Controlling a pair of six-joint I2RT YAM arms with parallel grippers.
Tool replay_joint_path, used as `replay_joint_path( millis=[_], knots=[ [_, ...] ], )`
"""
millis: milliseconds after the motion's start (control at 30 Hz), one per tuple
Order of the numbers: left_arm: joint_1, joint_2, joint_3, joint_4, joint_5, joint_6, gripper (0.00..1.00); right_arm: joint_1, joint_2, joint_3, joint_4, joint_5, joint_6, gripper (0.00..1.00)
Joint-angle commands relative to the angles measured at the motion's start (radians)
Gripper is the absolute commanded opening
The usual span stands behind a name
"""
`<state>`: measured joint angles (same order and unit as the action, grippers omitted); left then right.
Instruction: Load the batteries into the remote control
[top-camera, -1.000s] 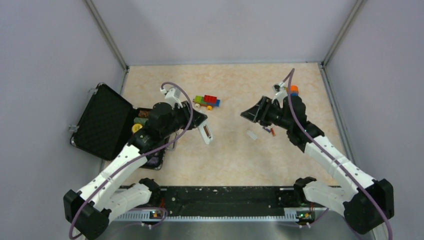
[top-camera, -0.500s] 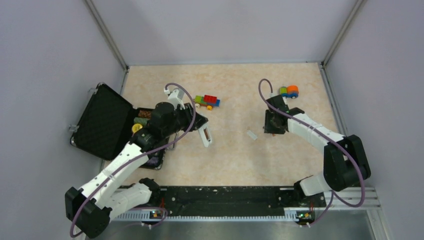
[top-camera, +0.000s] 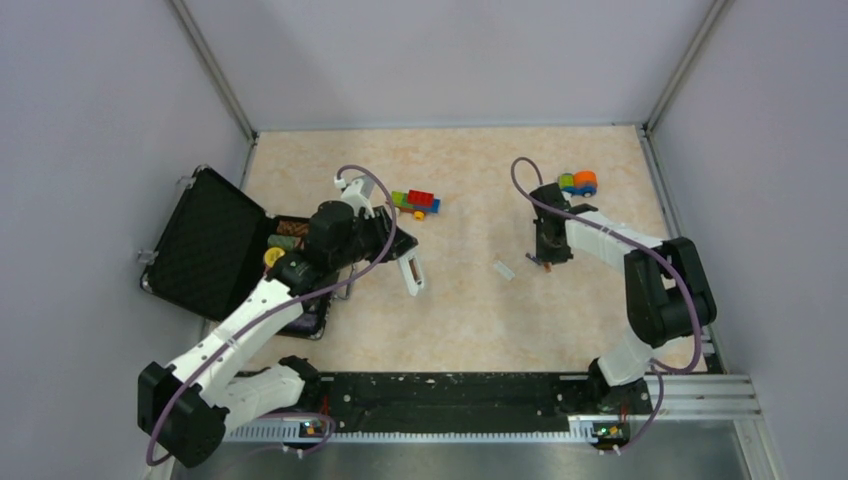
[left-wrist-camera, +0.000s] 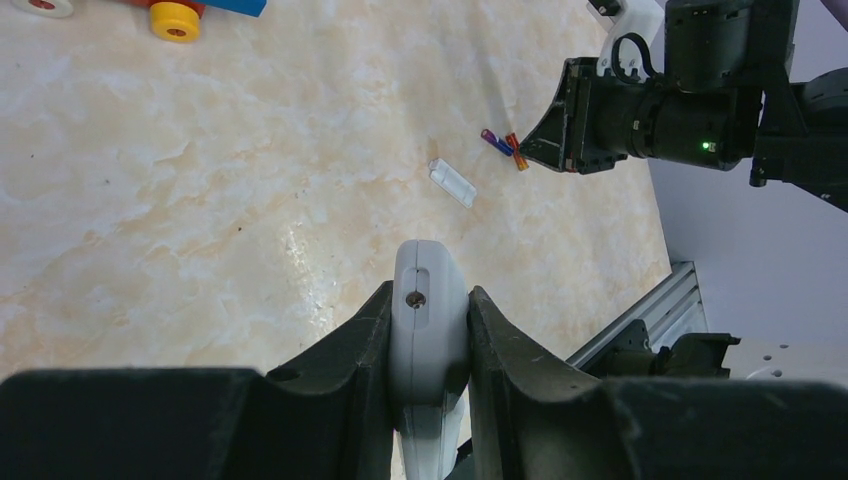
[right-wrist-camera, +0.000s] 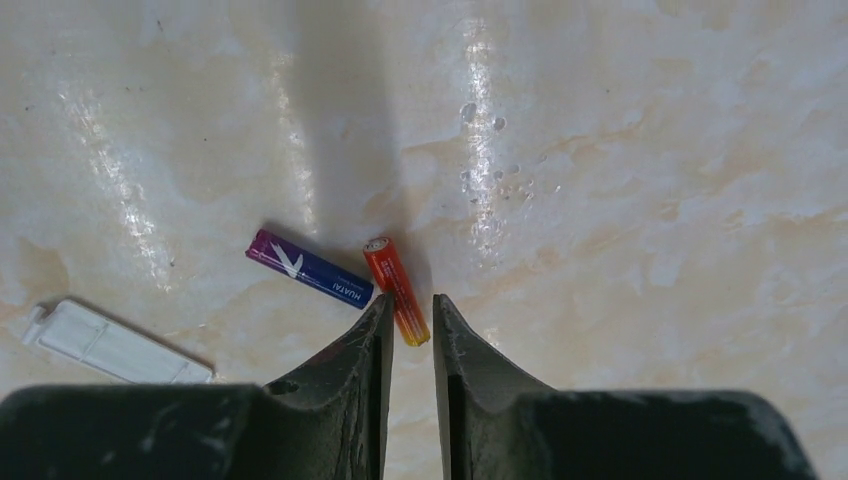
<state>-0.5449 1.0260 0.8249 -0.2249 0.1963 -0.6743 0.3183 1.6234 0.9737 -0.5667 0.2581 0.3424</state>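
Top external: right arm had folded in over the last second, so the right gripper (top-camera: 546, 258) pointed down, right of centre on the desk (top-camera: 470, 180).
Right wrist: jaws had narrowed around the near end of the red-orange battery (right-wrist-camera: 397, 290); I couldn't tell if they were gripping it yet (barely any gap either side).
Blue-purple battery (right-wrist-camera: 310, 268): flat on the desk just beside the red one, outside the jaws.
Left gripper (left-wrist-camera: 430, 292): stayed clamped on the remote control (left-wrist-camera: 428, 330), held edge-on left of centre.
Meaning: first battery pick looked underway, nothing loaded yet.
View gap: the top view partly hid the batteries under the gripper. Left wrist also showed the back cover (left-wrist-camera: 452, 183) lying between the arms.
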Motion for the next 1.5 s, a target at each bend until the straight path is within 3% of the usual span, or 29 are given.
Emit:
replay_joint_path(
  millis=[0, 267, 667, 733, 833, 967, 1167, 1300, 1467],
  knots=[
    [0.013, 0.004, 0.035, 0.077, 0.029, 0.018, 0.0, -0.006, 0.042, 0.061, 0.018, 0.029, -0.029, 0.21],
    [0.034, 0.025, 0.046, 0.092, 0.054, 0.019, 0.0, -0.012, 0.091, 0.072, 0.041, -0.011, -0.032, 0.26],
    [0.053, 0.042, 0.05, 0.11, 0.107, 0.041, 0.0, -0.041, 0.04, 0.041, 0.07, -0.08, 0.007, 0.02],
    [0.053, 0.043, 0.048, 0.12, 0.129, 0.048, 0.0, -0.041, -0.001, 0.026, 0.089, -0.139, 0.003, 0.02],
    [0.053, 0.04, 0.038, 0.16, 0.19, 0.062, 0.0, -0.035, -0.148, -0.02, 0.165, -0.349, 0.004, 0.01],
    [0.053, 0.036, 0.03, 0.21, 0.26, 0.054, 0.0, 0.059, -0.352, -0.034, 0.249, -0.478, 0.025, 0.02],
    [0.053, 0.039, 0.015, 0.311, 0.353, 0.018, 0.0, 0.261, -0.56, -0.027, 0.432, -0.487, 0.102, 0.01],
    [0.053, 0.019, -0.043, 0.472, 0.398, -0.031, 0.0, 0.339, -0.663, -0.086, 0.636, -0.461, 0.142, 0.0],
    [0.052, 0.04, 0.015, 0.386, 0.341, -0.098, 0.0, 0.381, -0.671, -0.046, 0.683, -0.437, 0.151, 0.0]
  ],
)
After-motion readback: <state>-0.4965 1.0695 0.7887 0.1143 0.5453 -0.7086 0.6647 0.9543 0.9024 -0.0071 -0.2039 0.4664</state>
